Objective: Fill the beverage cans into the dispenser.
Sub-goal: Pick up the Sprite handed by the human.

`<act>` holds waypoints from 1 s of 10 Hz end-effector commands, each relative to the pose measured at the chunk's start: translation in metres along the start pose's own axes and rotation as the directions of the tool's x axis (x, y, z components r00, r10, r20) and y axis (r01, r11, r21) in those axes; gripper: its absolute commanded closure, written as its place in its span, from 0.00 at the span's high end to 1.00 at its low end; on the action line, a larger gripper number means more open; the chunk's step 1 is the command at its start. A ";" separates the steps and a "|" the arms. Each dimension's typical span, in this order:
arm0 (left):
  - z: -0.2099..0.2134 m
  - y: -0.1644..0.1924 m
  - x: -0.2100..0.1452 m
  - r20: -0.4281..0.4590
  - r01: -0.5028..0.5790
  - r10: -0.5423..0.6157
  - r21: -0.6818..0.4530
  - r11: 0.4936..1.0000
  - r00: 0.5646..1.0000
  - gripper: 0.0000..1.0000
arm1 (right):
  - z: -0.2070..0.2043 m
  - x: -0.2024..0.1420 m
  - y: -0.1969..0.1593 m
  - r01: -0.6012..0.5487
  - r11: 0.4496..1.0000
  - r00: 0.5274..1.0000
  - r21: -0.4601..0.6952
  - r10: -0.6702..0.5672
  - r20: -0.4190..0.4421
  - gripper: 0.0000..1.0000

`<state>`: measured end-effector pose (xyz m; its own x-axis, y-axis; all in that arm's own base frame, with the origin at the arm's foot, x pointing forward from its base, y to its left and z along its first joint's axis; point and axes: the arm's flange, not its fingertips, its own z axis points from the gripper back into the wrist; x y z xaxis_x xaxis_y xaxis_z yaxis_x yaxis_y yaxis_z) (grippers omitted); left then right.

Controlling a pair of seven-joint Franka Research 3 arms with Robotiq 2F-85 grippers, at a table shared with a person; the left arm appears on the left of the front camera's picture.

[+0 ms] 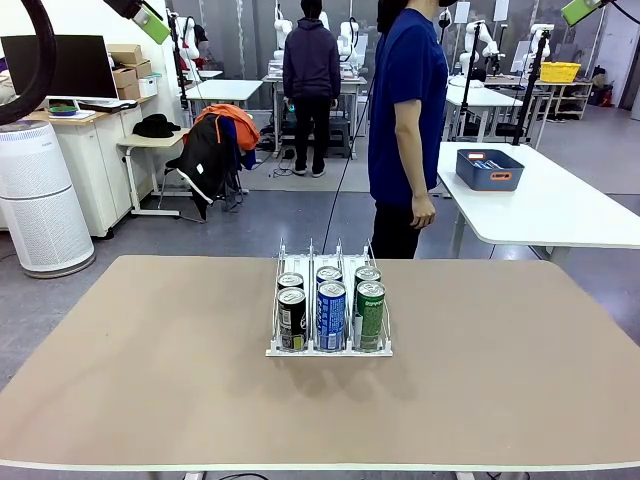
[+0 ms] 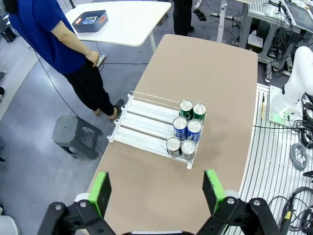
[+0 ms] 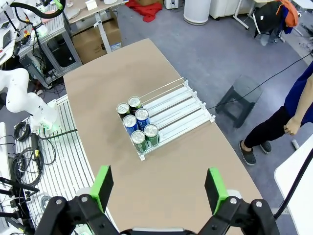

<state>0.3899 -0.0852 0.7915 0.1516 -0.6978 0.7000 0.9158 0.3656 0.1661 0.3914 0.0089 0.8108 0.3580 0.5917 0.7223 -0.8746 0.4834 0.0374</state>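
The white wire dispenser [image 1: 328, 348] stands in the middle of the tan table. Six beverage cans stand in it, two deep in each lane: black cans [image 1: 291, 320] on the left, blue cans [image 1: 331, 316] in the middle, green cans [image 1: 371, 315] on the right, all at the end nearest me. The far halves of the lanes [image 2: 146, 117] are bare. Both arms hang high above the table. My left gripper [image 2: 156, 191] is open and holds nothing. My right gripper [image 3: 159, 187] is also open and holds nothing, well above the cans [image 3: 137, 125].
A person in a blue shirt [image 1: 405, 110] stands at the table's far edge, hand [image 1: 424, 212] down at the side. A grey stool [image 2: 73, 137] stands beside that edge. A dark blue tub [image 1: 490, 170] lies on a white table behind.
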 end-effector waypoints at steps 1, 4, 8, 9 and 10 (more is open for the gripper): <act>-0.001 -0.001 -0.001 -0.002 -0.001 0.001 -0.006 1.000 1.000 1.00 | 0.000 0.000 0.001 0.009 1.000 1.000 0.001 -0.009 -0.001 1.00; -0.001 -0.001 -0.001 -0.002 -0.001 0.001 -0.006 1.000 1.000 1.00 | 0.000 0.000 0.001 0.009 1.000 1.000 0.001 -0.009 -0.001 1.00; -0.001 -0.001 -0.001 -0.002 -0.001 0.001 -0.006 1.000 1.000 1.00 | 0.000 0.000 0.001 0.009 1.000 1.000 0.001 -0.009 -0.001 1.00; -0.001 -0.001 -0.001 -0.002 -0.001 0.001 -0.006 1.000 1.000 1.00 | 0.000 0.000 0.001 0.009 1.000 1.000 0.001 -0.009 -0.001 1.00; -0.001 -0.001 -0.001 -0.002 -0.001 0.001 -0.006 1.000 1.000 1.00 | 0.000 0.000 0.001 0.009 1.000 1.000 0.001 -0.009 -0.001 1.00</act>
<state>0.3899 -0.0852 0.7915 0.1516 -0.6979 0.7000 0.9159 0.3655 0.1661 0.3914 0.0089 0.8108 0.3580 0.5917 0.7223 -0.8746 0.4835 0.0374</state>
